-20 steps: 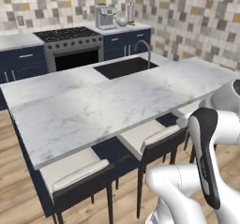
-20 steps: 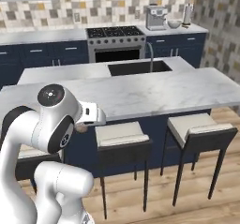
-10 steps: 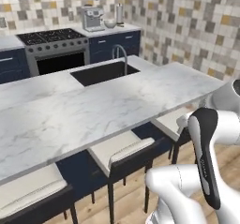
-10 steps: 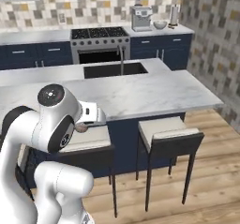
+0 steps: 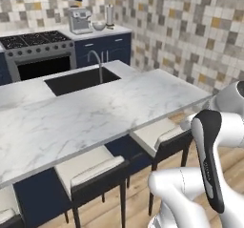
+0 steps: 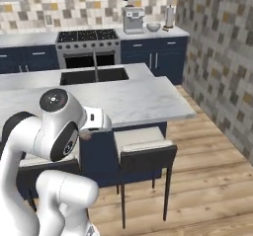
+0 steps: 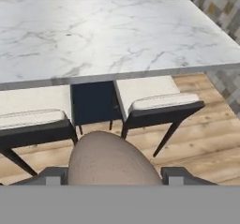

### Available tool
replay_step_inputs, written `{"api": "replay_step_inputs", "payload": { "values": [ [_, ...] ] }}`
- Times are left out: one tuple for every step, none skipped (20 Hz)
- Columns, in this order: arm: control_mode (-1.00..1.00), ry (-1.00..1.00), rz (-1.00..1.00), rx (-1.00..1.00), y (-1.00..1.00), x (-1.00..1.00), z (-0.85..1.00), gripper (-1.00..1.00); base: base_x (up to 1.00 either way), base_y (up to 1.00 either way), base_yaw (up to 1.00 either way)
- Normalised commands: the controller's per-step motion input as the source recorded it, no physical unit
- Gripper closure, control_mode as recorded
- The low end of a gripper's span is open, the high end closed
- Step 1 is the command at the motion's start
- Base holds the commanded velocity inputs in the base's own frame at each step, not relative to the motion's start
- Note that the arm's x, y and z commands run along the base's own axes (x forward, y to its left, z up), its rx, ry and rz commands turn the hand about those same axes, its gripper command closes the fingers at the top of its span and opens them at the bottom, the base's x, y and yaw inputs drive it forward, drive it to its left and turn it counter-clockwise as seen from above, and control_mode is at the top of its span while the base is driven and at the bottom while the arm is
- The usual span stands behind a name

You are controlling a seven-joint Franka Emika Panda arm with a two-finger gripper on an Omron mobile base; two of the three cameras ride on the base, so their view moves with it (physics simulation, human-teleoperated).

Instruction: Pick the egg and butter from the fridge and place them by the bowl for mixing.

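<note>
In the hand view the brownish-tan egg (image 7: 112,162) sits between the two dark fingertips (image 7: 52,175) of my gripper (image 7: 112,176), which is shut on it. From the right base view, the gripper (image 6: 90,131) hangs in front of the marble island's near edge, with the egg (image 6: 86,136) peeking out beneath the white hand. The silvery bowl (image 5: 98,26) (image 6: 153,26) stands on the far back counter, right of the coffee machine (image 5: 80,21) (image 6: 133,19). The butter and the fridge are out of view.
A marble island (image 5: 95,117) (image 6: 143,101) (image 7: 117,35) with a black sink (image 5: 81,79) (image 6: 94,75) lies between me and the back counter. Cream-seated stools (image 5: 162,134) (image 6: 143,146) (image 7: 154,99) are tucked under its near edge. A stove (image 6: 86,45) is left of the coffee machine. A tiled wall (image 6: 222,67) runs along the right.
The whole scene has slid left and grown larger in both base views, so the base has moved. The arm holds its pose with the egg still gripped.
</note>
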Motion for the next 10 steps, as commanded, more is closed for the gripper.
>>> {"api": "replay_step_inputs", "payload": {
  "values": [
    [1.0, 0.0, 0.0, 0.0, 0.0, 0.0, 0.0, 1.0, 0.31, -0.7, 0.0],
    [1.0, 0.0, 0.0, 0.0, 0.0, 0.0, 0.0, 1.0, 0.32, -0.7, 0.0],
    [1.0, 0.0, 0.0, 0.0, 0.0, 0.0, 0.0, 1.0, 0.33, -0.68, 0.0],
    [1.0, 0.0, 0.0, 0.0, 0.0, 0.0, 0.0, 1.0, 0.34, -0.68, 0.0],
    [1.0, 0.0, 0.0, 0.0, 0.0, 0.0, 0.0, 1.0, 0.35, -0.68, 0.0],
    [1.0, 0.0, 0.0, 0.0, 0.0, 0.0, 0.0, 1.0, 0.35, -0.68, 0.0],
    [1.0, 0.0, 0.0, 0.0, 0.0, 0.0, 0.0, 1.0, 0.35, -0.68, 0.0],
    [1.0, 0.0, 0.0, 0.0, 0.0, 0.0, 0.0, 1.0, 0.35, -0.68, 0.0],
    [1.0, 0.0, 0.0, 0.0, 0.0, 0.0, 0.0, 1.0, 0.35, -0.68, 0.0],
    [1.0, 0.0, 0.0, 0.0, 0.0, 0.0, 0.0, 1.0, 0.36, -0.68, 0.0]
  ]
}}
